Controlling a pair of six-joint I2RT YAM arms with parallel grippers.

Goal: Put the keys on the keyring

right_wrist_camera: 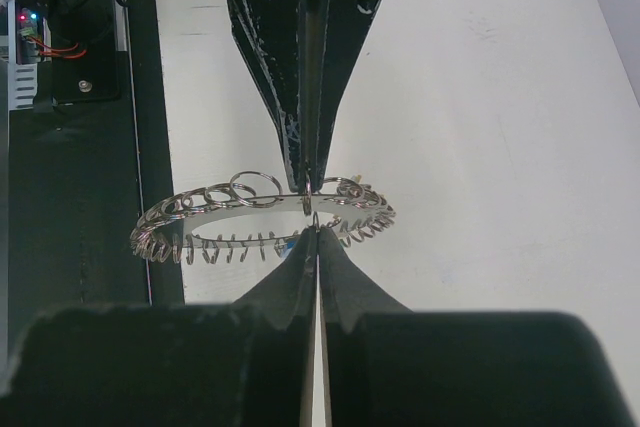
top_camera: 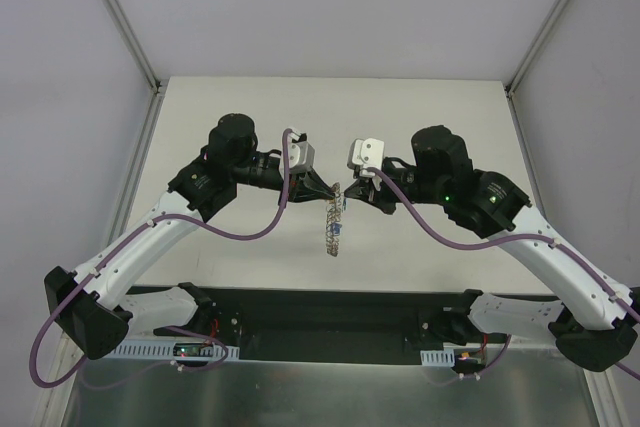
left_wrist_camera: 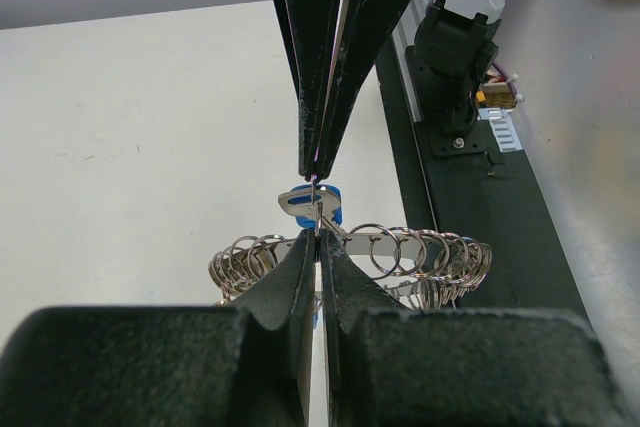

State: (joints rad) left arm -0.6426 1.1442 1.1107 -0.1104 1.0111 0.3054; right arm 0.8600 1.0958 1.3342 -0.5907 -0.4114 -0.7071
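Note:
The keyring [top_camera: 333,223] hangs edge-on above the table between both grippers. It is a flat grey ring [right_wrist_camera: 230,212] whose rim carries several small wire rings [left_wrist_camera: 430,247]. My left gripper [top_camera: 336,191] is shut on one of those small rings at the rim [left_wrist_camera: 318,239]. My right gripper [top_camera: 347,199] faces it tip to tip, shut on a thin wire loop [right_wrist_camera: 316,228]. The blue key [left_wrist_camera: 328,199] lies between the two tips and seems to hang from that loop. In the left wrist view the right gripper [left_wrist_camera: 313,176] comes down from above. In the right wrist view the left gripper [right_wrist_camera: 308,185] does the same.
The white table [top_camera: 300,117] lies under the ring, with grey walls and metal posts on both sides. A black base strip [top_camera: 330,312] with both arm mounts runs along the near edge. Purple cables [top_camera: 250,235] loop off each arm.

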